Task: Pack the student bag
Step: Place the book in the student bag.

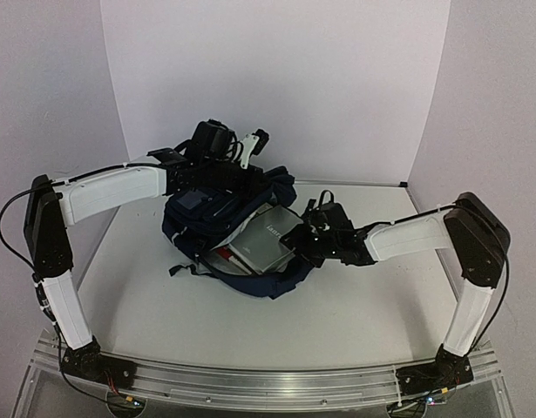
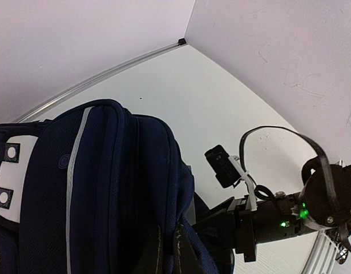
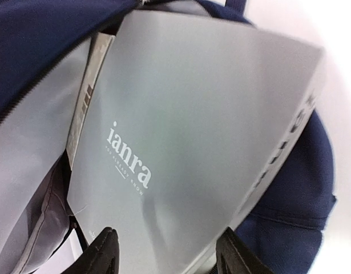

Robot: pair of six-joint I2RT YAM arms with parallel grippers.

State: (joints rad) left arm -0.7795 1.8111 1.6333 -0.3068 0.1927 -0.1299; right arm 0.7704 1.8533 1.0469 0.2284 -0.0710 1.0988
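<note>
Jaws apart, right gripper [image 3: 169, 252] faces student bag's [image 3: 289, 211] mouth; left gripper [image 2: 168, 245] seemingly clamps it.

One navy backpack [image 1: 182, 228] on one table [image 1: 337, 305], with one grey book lettered "ianra" [image 3: 192, 114] and one thinner white-edged item [image 3: 87, 97] beside it in the opening. Two robot arms, left arm [image 1: 111, 192] and right arm [image 1: 407, 237]. Two grippers, left gripper [image 1: 213, 157] and right gripper [image 3: 169, 246], one per arm.
</note>
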